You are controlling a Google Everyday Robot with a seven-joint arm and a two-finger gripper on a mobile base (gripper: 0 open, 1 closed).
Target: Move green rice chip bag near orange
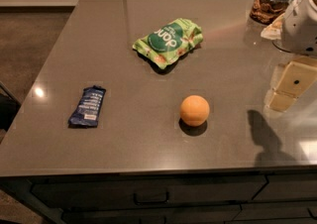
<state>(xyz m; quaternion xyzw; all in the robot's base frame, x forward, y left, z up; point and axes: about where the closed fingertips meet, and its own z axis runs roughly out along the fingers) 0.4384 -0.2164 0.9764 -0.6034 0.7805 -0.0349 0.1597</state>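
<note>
The green rice chip bag [168,42] lies flat on the grey counter [148,139], toward the back middle, with its dark green round logo facing up. The orange [194,110] sits nearer the front, to the right of centre, well apart from the bag. My gripper [286,91] hangs at the right edge of the view above the counter, to the right of the orange and clear of both things. It holds nothing that I can see. Its shadow falls on the counter below it.
A small dark blue wrapper bar [88,106] lies at the front left. A glass jar with a black lid [273,1] stands at the back right corner. The counter's front edge runs above drawers [148,196]; the floor lies to the left.
</note>
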